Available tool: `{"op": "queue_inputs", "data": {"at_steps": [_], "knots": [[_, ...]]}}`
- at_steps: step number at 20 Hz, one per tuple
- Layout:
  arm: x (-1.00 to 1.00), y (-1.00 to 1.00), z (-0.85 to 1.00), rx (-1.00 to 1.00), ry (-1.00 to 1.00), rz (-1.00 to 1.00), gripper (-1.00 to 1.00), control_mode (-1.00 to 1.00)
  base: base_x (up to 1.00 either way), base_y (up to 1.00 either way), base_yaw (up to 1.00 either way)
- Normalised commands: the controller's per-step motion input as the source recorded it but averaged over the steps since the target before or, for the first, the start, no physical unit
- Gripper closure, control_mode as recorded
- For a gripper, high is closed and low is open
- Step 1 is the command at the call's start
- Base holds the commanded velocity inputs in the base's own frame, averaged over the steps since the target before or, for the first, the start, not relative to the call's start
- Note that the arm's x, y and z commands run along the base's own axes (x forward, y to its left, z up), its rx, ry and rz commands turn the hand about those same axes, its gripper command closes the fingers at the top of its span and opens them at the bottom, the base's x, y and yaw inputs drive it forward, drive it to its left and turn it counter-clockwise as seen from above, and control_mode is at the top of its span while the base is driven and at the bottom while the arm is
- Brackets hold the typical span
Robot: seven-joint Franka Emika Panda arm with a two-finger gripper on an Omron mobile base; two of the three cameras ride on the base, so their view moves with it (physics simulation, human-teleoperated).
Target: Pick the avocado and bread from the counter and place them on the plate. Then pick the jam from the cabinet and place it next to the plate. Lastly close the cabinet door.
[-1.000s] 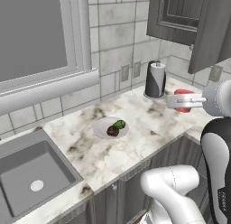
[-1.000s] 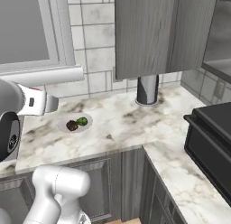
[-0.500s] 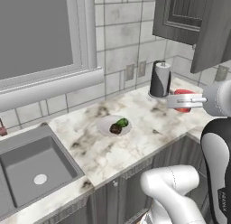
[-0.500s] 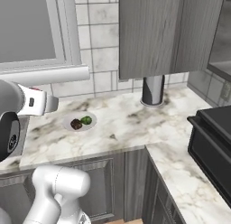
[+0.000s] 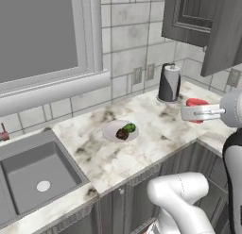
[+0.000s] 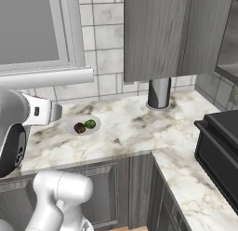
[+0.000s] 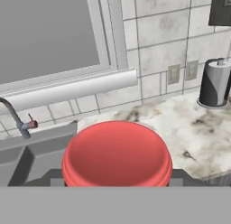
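Observation:
My gripper (image 5: pixel 193 113) is shut on the jam (image 5: pixel 197 105), a red jar held above the counter (image 5: pixel 156 134) near its right end. In the hand view the jam's red lid (image 7: pixel 116 153) sits between the finger tips, low in the middle. The white plate (image 5: pixel 109 129) lies mid-counter to the gripper's left, apart from it. On it are the green avocado (image 5: pixel 130 128) and the dark brown bread (image 5: pixel 122 134). From the right I see the plate (image 6: pixel 70 128), avocado (image 6: pixel 90 124) and bread (image 6: pixel 80 128). The cabinet (image 5: pixel 186 16) is open, its cabinet door (image 5: pixel 227 32) swung out.
A dark cylinder (image 5: pixel 169 83) stands by the tiled wall behind the jam. The sink (image 5: pixel 35 174) is sunk in the counter at the left, its faucet (image 7: pixel 16 119) beside it. A black microwave (image 6: pixel 221 151) sits on the right counter. A window sill runs along the wall.
The whole picture has shifted a little in both base views, so the base has moved. The jam stays in the gripper, and the plate's contents are unchanged.

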Motion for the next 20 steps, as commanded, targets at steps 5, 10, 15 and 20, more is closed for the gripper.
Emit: {"op": "queue_inputs", "data": {"at_steps": [5, 10, 15, 20], "knots": [[-0.13, -0.11, -0.19, 0.0, -0.03, 0.08, 1.0, -1.0, 0.0, 0.0, 0.0], [0.0, -0.02, -0.27, 0.0, 0.0, 0.04, 1.0, -1.0, 0.0, 0.0, 0.0], [0.0, -0.22, -0.26, 0.0, -0.01, 0.0, 1.0, -1.0, 0.0, 0.0, 0.0], [0.0, -0.27, -0.31, 0.0, 0.0, 0.03, 1.0, -1.0, 0.0, 0.0, 0.0]]}}
